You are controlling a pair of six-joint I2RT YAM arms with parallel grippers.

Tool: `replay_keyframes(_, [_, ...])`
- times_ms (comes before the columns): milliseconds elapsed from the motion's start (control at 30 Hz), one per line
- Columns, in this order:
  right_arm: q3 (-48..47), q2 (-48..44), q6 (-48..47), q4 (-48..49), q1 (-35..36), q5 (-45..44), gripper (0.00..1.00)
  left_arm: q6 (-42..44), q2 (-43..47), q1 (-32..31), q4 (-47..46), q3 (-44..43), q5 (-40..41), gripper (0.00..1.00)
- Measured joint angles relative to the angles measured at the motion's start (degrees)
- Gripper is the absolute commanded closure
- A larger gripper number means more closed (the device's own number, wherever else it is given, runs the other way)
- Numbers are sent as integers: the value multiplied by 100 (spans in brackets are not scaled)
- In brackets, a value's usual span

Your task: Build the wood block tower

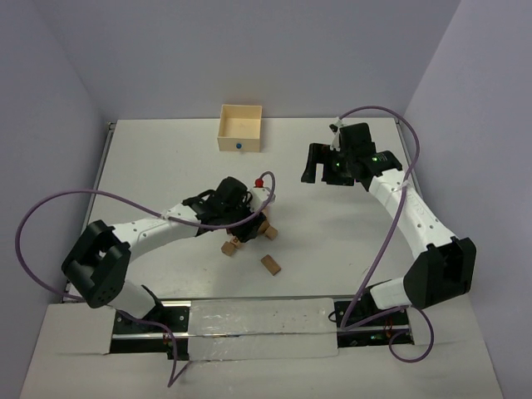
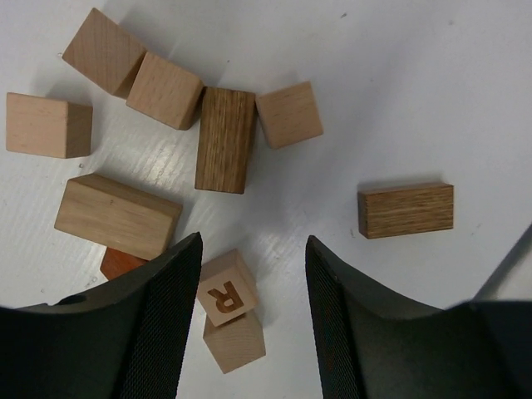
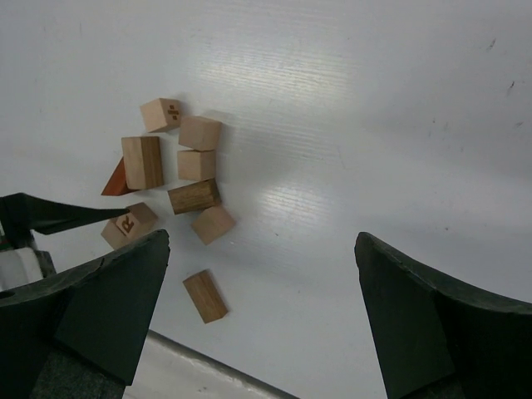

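Since these small plain wooden blocks (image 2: pixel 226 139) are light, stiff and smooth, I judge the pale cube stamped R (image 2: pixel 224 291), at six o'clock of the cluster on the white table (image 2: pixel 432 91) below my spread left fingers (image 2: pixel 166 332), wants pinching across flat sides, my right fingers (image 3: pixel 108 299) spread and empty.

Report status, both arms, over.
Left gripper open, hovering above the blocks. Right gripper open, empty. Wood blocks loose, unstacked. Long block below one finger.

A robotics lab, by the look of it: a white table (image 1: pixel 150 158) boxed in by plain pale walls (image 1: pixel 50 75), left arm (image 1: pixel 154 229) and right arm (image 1: pixel 407 212) bolted at its edge, purple cables (image 1: pixel 83 194) trailing.
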State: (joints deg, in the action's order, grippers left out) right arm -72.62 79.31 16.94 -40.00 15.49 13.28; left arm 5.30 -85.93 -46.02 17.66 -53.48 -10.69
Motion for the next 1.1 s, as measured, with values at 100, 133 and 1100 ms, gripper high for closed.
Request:
replay_keyframes(100, [0, -12, 11, 8, 0, 65, 0, 138, -174, 0, -42, -42, 48, 44])
replay_keyframes(133, [0, -12, 14, 10, 0, 89, 0, 184, -231, 0, -61, -67, 50, 44])
replay_keyframes(1100, [30, -12, 14, 18, 0, 293, 0, 730, -1504, 0, -520, -463, 149, 47])
